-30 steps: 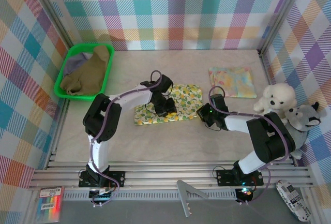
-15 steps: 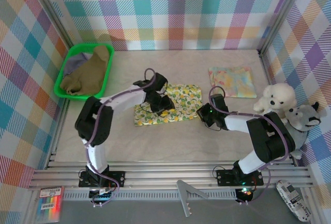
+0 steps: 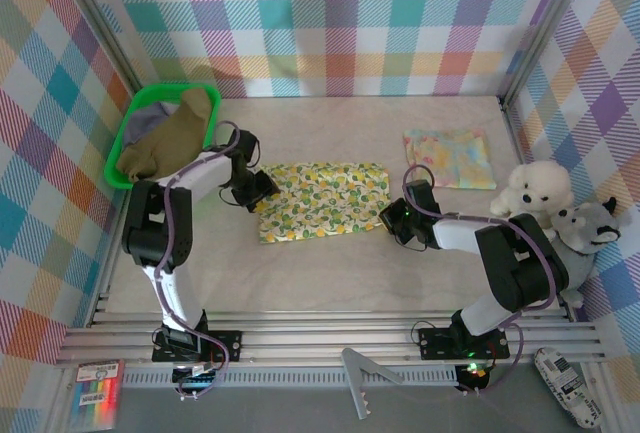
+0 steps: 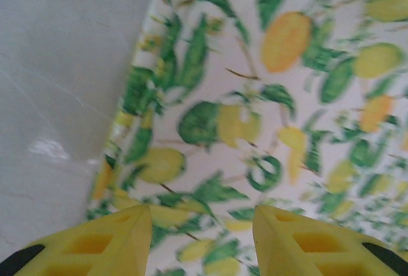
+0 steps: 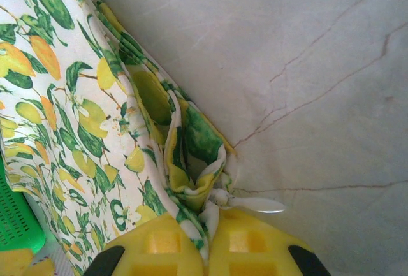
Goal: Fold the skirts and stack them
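Lemon-print skirt [image 3: 325, 200] flat centre; pastel skirt [image 3: 449, 158] folded; olive skirt [image 3: 165, 143] crumpled.

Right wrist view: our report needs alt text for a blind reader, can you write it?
The yellow right hand is pinched shut on the bunched edge of a lemon-print skirt. The skirt spreads leftward over a pale marbled table; a green basket peeks in lower left.

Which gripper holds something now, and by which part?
The right gripper pinches the lemon-print skirt by a bunched fold at its right edge; the left gripper, open, holds nothing.
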